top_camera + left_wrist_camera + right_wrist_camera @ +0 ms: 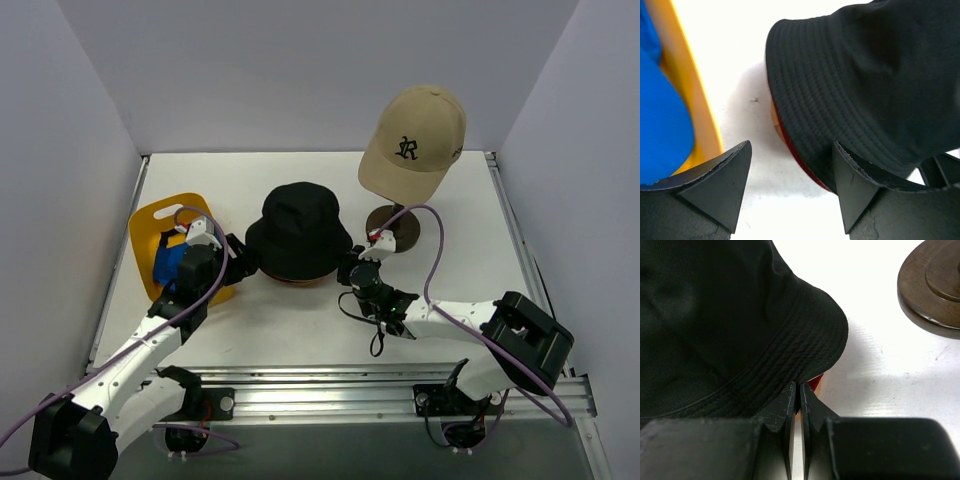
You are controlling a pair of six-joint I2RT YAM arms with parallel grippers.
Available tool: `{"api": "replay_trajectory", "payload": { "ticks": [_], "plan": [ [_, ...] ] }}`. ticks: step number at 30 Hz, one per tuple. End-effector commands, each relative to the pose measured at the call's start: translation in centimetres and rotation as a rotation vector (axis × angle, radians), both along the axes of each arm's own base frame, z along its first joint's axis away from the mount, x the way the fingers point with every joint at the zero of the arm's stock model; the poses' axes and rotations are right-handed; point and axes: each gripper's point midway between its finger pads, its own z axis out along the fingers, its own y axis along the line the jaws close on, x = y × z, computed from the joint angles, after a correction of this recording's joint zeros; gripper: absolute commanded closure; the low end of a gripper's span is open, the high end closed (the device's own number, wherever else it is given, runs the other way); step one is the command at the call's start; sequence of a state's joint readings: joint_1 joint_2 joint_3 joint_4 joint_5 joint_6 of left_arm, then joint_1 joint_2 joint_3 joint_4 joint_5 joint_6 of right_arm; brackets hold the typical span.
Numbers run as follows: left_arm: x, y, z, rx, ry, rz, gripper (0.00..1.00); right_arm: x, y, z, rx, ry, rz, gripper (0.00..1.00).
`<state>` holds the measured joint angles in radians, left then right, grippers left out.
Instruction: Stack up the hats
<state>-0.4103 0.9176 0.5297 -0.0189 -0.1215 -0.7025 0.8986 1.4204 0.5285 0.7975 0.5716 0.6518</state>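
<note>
Where embroidered, tan cap (430, 122) reads "R".

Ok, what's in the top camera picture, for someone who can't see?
A black bucket hat sits on a dark red hat, with the left gripper and right gripper at its brim. A tan cap tops a wooden stand; a blue cap lies in a yellow tray.

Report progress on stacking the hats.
Done: the black fabric bucket hat covers the dark red bucket hat. In hand: left gripper open and right gripper shut at its brim. Left: tan baseball cap on its stand, bright blue cap in the yellow tray.
</note>
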Motion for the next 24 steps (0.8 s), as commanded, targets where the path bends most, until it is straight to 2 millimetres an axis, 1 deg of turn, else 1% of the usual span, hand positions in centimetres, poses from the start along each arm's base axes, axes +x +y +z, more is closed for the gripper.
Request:
{"api": "replay_trajectory", "payload": {
  "ticks": [1, 3, 4, 7, 10, 11, 14, 15, 17, 18, 21, 22, 24],
  "plan": [
    [1.1, -1.9, 3.4, -0.114, -0.11, -0.079, 0.26, 0.1, -1.3, -0.8, -0.044, 0.0, -0.031, 1.0],
    [1.1, -2.3, 3.1, -0.135, -0.112, -0.098, 0.26, 0.1, -1.3, -0.9, -0.044, 0.002, -0.029, 1.0],
    [1.4, -2.6, 3.5, -0.153, -0.134, -0.106, 0.26, 0.1, -1.3, -0.9, -0.039, 0.001, -0.03, 1.0],
    [1.6, -3.2, 3.6, -0.19, -0.147, -0.127, 0.27, 0.1, -1.4, -0.9, -0.04, 0.001, -0.03, 1.0],
    [1.9, -3.6, 3.3, -0.206, -0.137, -0.133, 0.31, 0.1, -1.4, -0.8, -0.038, -0.001, -0.03, 1.0],
    [1.9, -3.7, 3.1, -0.208, -0.132, -0.134, 0.34, 0.1, -1.5, -0.7, -0.035, -0.002, -0.032, 1.0],
    [1.9, -3.5, 2.7, -0.213, -0.125, -0.118, 0.4, 0.0, -1.6, -0.6, -0.033, -0.004, -0.033, 1.0],
    [2.0, -3.4, 2.5, -0.21, -0.123, -0.112, 0.47, 0.0, -1.6, -0.6, -0.032, -0.004, -0.034, 1.0],
    [2.0, -2.9, 2.3, -0.21, -0.122, -0.085, 0.56, 0.0, -1.6, -0.8, -0.034, -0.001, -0.036, 1.0],
    [2.0, -2.8, 2.2, -0.209, -0.118, -0.074, 0.66, 0.1, -1.6, -1.0, -0.036, 0.002, -0.037, 1.0],
    [2.0, -2.4, 1.6, -0.194, -0.092, -0.055, 0.84, 0.1, -1.6, -1.3, -0.04, 0.007, -0.04, 1.0],
    [2.0, -2.4, 1.2, -0.19, -0.076, -0.053, 0.97, 0.2, -1.7, -1.3, -0.038, 0.007, -0.043, 1.0],
    [2.1, -2.5, 0.4, -0.183, -0.054, -0.051, 0.98, 0.2, -1.7, -1.5, -0.039, 0.01, -0.043, 1.0]
  ]
}}
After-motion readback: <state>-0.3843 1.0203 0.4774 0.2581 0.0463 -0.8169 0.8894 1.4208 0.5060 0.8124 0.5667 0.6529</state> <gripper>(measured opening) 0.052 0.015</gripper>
